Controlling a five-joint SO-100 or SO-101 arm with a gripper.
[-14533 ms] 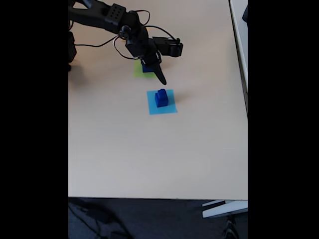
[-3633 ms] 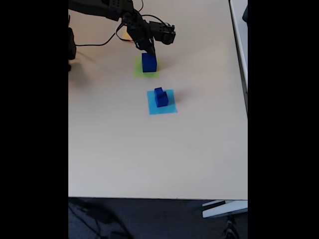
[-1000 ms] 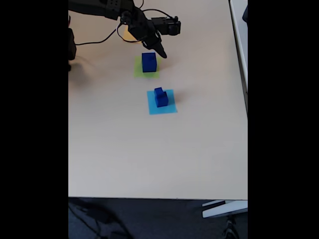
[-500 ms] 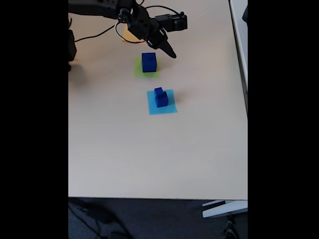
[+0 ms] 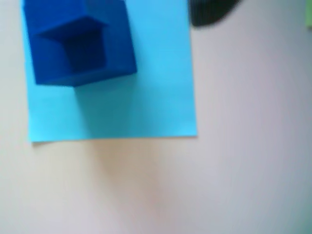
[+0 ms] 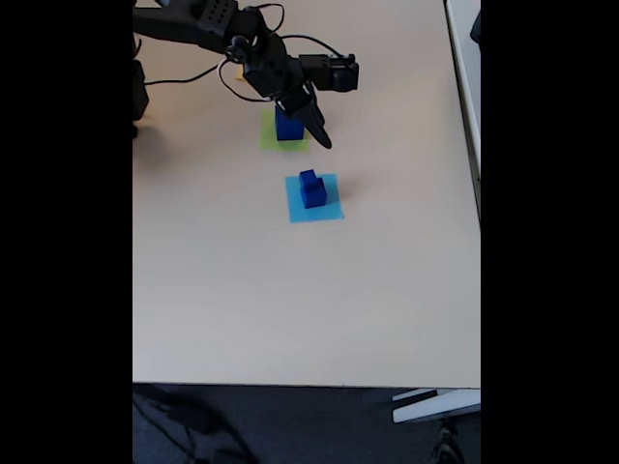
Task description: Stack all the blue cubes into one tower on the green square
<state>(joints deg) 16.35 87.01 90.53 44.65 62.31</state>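
The table (image 6: 290, 290) is a pale beige surface that spans the fixed view, with dark floor below its near edge; the arm (image 6: 208, 24) enters from the upper left of the fixed view, black, with loose cables looping beside it; the gripper (image 6: 317, 133) hangs at the end of the arm with its dark pointed fingertips directed down and to the right, over the right edge of the green square (image 6: 269, 141); whether the jaws are wide or narrow cannot be told from either view, and nothing is seen held between them; the light-blue square (image 6: 327, 209) lies flat on the table below the green square in the fixed view, apart from it, and in the wrist view the same light-blue square (image 5: 146, 97) occupies the upper left; the largest of the blue cubes (image 6: 286, 126) stands on the green square, partly covered by the gripper; two smaller blue cubes (image 6: 310, 189) stand on the light-blue square as a stack, the smaller on top of the larger, and in the wrist view this stack (image 5: 78, 44) sits at the upper left part of the light-blue square; a dark blurred shape (image 5: 212, 10) shows at the top edge of the wrist view, unidentifiable.
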